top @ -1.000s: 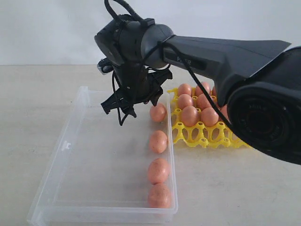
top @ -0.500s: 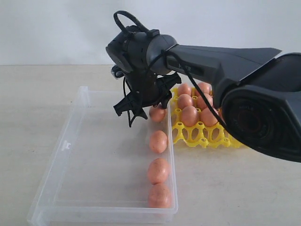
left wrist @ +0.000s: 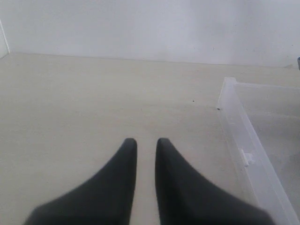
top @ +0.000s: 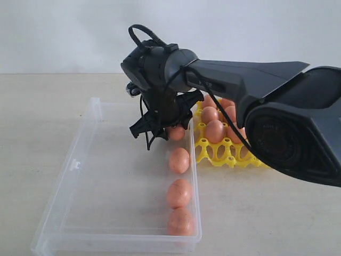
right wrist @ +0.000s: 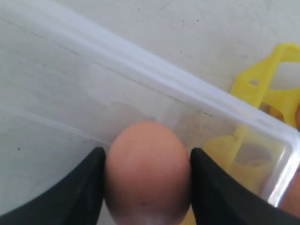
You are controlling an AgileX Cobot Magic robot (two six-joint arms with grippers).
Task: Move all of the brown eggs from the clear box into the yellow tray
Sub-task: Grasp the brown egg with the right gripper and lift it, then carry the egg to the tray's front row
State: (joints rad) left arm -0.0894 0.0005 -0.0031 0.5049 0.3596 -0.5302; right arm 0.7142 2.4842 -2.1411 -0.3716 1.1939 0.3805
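Your right gripper (right wrist: 146, 152) has its fingers pressed against both sides of a brown egg (right wrist: 147, 173) near the far right corner of the clear box (top: 69, 165). Three more brown eggs (top: 179, 193) lie along the box's right wall. The yellow tray (top: 224, 154), just beside that wall, holds several eggs. Your left gripper (left wrist: 146, 143) hangs over the desk (left wrist: 70, 93), fingertips slightly parted, grasping nothing.

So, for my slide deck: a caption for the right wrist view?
Right gripper clasps a brown egg beside the clear box's wall, yellow tray just beyond.
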